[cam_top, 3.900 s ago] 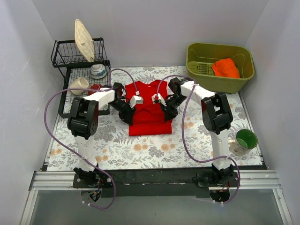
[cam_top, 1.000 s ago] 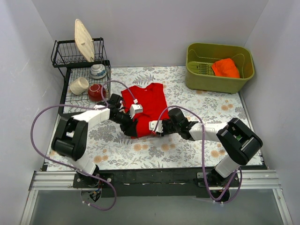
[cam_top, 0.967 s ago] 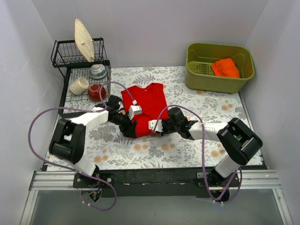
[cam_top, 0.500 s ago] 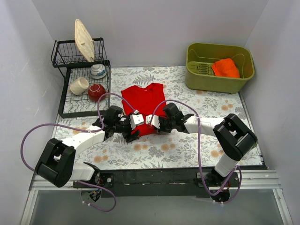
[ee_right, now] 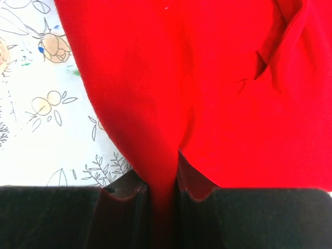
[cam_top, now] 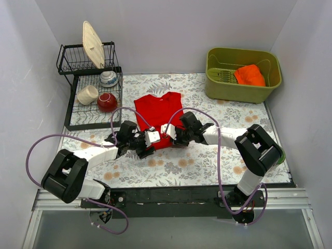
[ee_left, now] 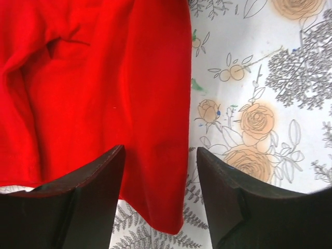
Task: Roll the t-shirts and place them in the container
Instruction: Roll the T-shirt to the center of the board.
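The red t-shirt (cam_top: 158, 110) lies folded into a rough rectangle on the flowered table cover, collar towards the back. My left gripper (cam_top: 146, 149) is at the shirt's near left hem corner. In the left wrist view it (ee_left: 158, 207) is open, with the hem corner of the shirt (ee_left: 104, 78) lying between its dark fingers (ee_left: 88, 207). My right gripper (cam_top: 175, 138) is at the near right hem. In the right wrist view it (ee_right: 163, 199) is shut on a pinched fold of the shirt (ee_right: 218, 78).
A black dish rack (cam_top: 88, 88) at the back left holds a plate, cups and a glossy red bowl (cam_top: 107, 101). A green bin (cam_top: 244, 75) with an orange cloth stands at the back right. A green cup (cam_top: 280, 154) shows behind the right arm.
Both arms have swung from the shirt's sides down to its near hem. Since half a second ago the right gripper has drawn slightly towards the back with the hem.
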{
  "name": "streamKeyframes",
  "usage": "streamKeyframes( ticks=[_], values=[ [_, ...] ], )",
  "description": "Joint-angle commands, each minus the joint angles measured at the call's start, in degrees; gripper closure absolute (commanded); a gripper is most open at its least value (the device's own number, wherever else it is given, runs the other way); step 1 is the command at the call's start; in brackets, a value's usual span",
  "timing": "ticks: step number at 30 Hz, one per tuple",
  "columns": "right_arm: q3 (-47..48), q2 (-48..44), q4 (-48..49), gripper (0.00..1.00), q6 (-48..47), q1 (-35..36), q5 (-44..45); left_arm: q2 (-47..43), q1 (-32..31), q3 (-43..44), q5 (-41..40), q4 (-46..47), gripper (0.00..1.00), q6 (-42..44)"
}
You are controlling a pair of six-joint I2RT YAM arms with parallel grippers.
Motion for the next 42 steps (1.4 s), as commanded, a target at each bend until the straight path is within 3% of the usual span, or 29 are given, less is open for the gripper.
streamKeyframes(
  ticks=[1,5,6,8,13,22,29,34,38,42],
  values=[
    [2.39,0.77,-2.61,0.76,1.79,-0.44,-3.75,-0.2,-0.45,-0.99,-2.56,3.6,0.47,1.79],
    [3.0,0.94,-4.89,0.75,1.61,-0.53,-5.24,0.24,-0.45,0.06,-2.4,2.03,0.77,2.75],
    [3.18,0.86,-5.51,0.74,1.52,-0.53,-5.33,0.16,-0.45,0.85,-1.96,0.2,0.91,2.84],
    [3.97,0.77,-6.91,0.74,0.82,-0.53,-5.94,-0.11,-0.36,3.83,-0.29,-5.25,0.99,2.58],
    [5.64,-0.99,-15.34,0.72,-2.42,-1.67,-8.67,-0.72,0.78,11.3,4.19,-24.12,1.0,3.02],
    [8.81,-4.94,-30.64,0.72,-7.35,-4.31,-12.01,2.44,4.47,20.18,8.5,-42.69,1.0,4.69],
    [10.56,-5.21,-33.46,0.72,-8.23,-6.15,-13.68,5.07,5.35,20.1,8.94,-43.15,1.0,3.46],
    [14.33,0.3,-41.0,0.73,-11.82,-9.75,-18.24,12.45,8.25,21.5,10.09,-46.74,1.0,5.3],
    [21.88,7.61,-49.62,0.78,-16.47,-12.22,-22.64,17.55,11.32,24.49,9.65,-46.84,1.0,7.23],
    [29.79,13.85,-55.78,0.8,-19.56,-14.5,-24.58,25.89,13.87,34.39,9.56,-51.58,1.0,9.69]
  ],
)
